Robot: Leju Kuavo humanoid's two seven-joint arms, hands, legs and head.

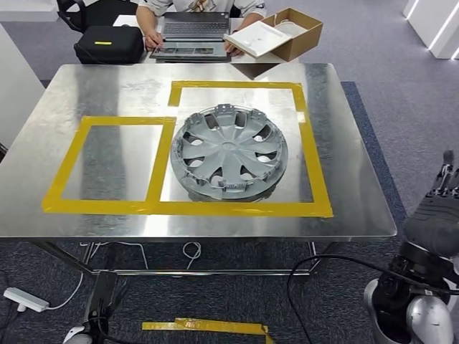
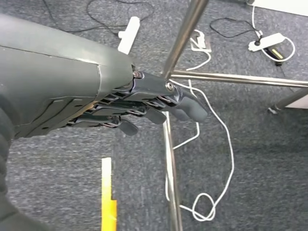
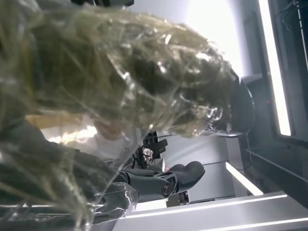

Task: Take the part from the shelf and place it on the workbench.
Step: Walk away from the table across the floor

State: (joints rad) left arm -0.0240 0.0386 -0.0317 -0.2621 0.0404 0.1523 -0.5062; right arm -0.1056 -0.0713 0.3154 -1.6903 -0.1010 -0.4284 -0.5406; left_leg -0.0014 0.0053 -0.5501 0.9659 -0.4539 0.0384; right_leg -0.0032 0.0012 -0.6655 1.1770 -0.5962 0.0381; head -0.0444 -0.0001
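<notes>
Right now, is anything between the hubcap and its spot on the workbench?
Nothing visible. The hubcap already lies flat on the workbench, inside the larger yellow tape rectangle. The right hand is off the table's near right corner, holding nothing.

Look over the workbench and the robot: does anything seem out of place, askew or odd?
The hubcap lies flat inside the larger yellow-taped rectangle, nothing askew. One oddity: crinkled clear plastic wrap lies across the right wrist view, blurring most of the right hand. The left hand hangs over the floor, holding nothing.
</notes>
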